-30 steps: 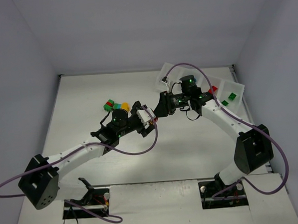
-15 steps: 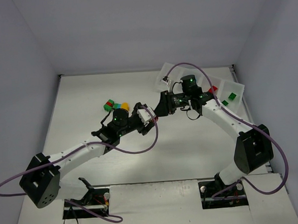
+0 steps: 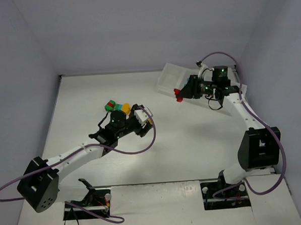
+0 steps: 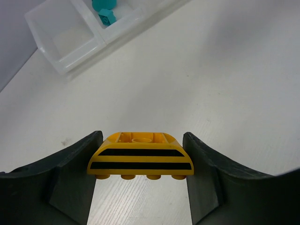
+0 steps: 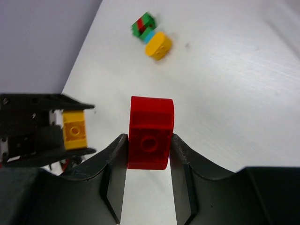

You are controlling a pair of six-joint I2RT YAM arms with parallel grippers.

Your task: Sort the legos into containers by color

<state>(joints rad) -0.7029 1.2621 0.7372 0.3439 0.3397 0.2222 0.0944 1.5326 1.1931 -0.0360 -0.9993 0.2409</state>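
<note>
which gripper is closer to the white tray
Right. The right gripper, holding a red brick, is at the tray edge; the left gripper, holding a yellow brick, is farther back.

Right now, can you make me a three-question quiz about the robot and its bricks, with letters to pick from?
1. What colour are the stripes on the yellow brick?
A black
B white
C green

2. The left gripper is:
A open with nothing in it
B shut on the yellow brick
C out of every camera's sight

3. Where is the red brick?
A clicked onto the yellow brick
B held in the right gripper
C held in the left gripper

Answers:
1 A, because the left wrist view shows two black bands across the yellow brick.
2 B, because both fingers press against the ends of the yellow brick.
3 B, because the right wrist view shows the red brick pinched between that gripper's fingers.
</note>
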